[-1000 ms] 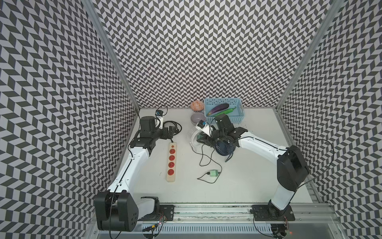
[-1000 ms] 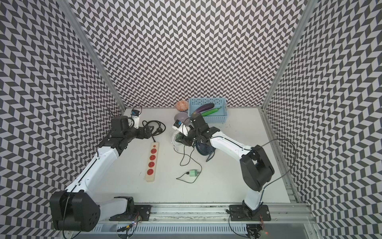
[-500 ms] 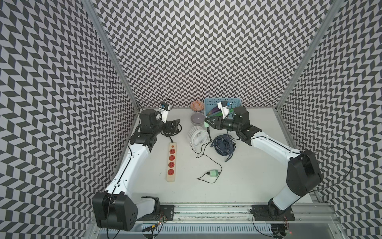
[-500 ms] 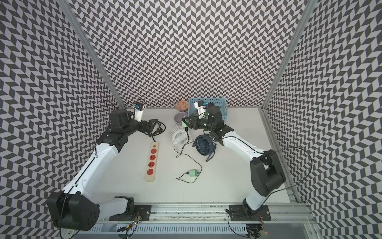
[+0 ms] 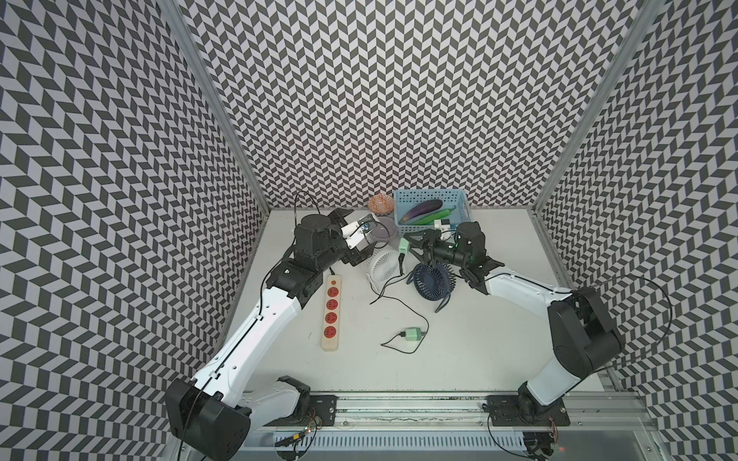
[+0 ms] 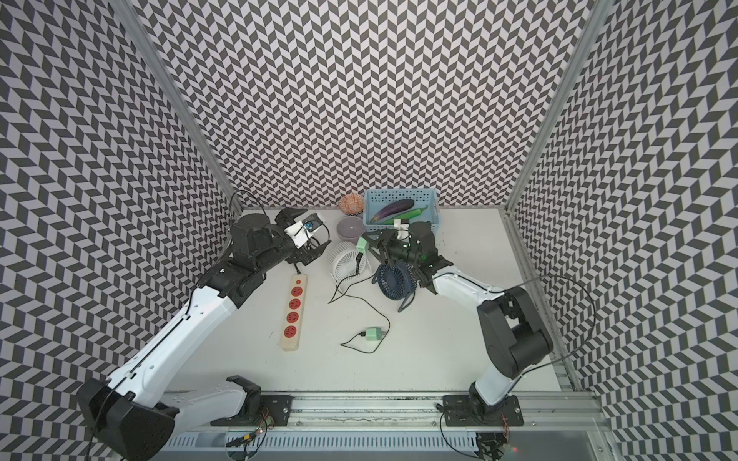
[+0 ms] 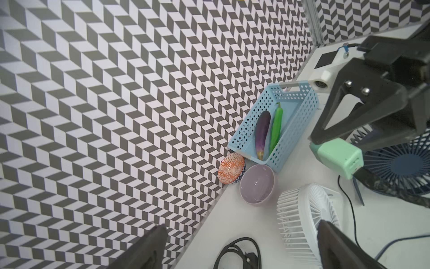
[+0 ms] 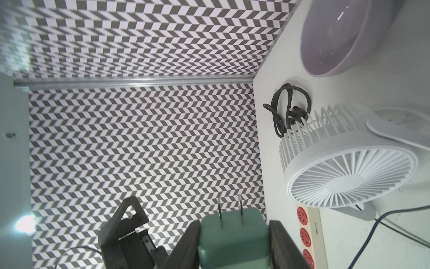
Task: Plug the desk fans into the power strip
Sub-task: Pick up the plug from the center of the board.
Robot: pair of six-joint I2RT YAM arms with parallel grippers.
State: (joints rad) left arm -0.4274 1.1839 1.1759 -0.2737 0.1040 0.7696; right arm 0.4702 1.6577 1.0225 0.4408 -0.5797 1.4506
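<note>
1. The right gripper (image 8: 232, 243) is clamped on a green plug (image 8: 232, 229), held clear of the bench (image 5: 479, 339), its 2 prongs pointing away from the wrist.
2. The left gripper (image 7: 243, 226) has its jaws wide apart, just beside the white fan (image 5: 383, 267).
3. The navy fan (image 5: 433, 279) sits under the right gripper, next to the white fan.
4. The power strip (image 5: 330, 313) lies flat near the left arm, well apart from the held plug, with 4 red sockets facing up. Its black cord (image 8: 288, 109) is coiled by the back wall.
5. The blue basket (image 5: 429, 192) at the back wall holds 1 purple eggplant (image 5: 423, 209) and 1 green vegetable (image 5: 433, 216). A lilac bowl (image 5: 385, 229) and an orange patterned dish (image 5: 380, 203) stand beside it.
6. A 2nd green plug (image 5: 412, 334) lies on the bench nearer the front.
</note>
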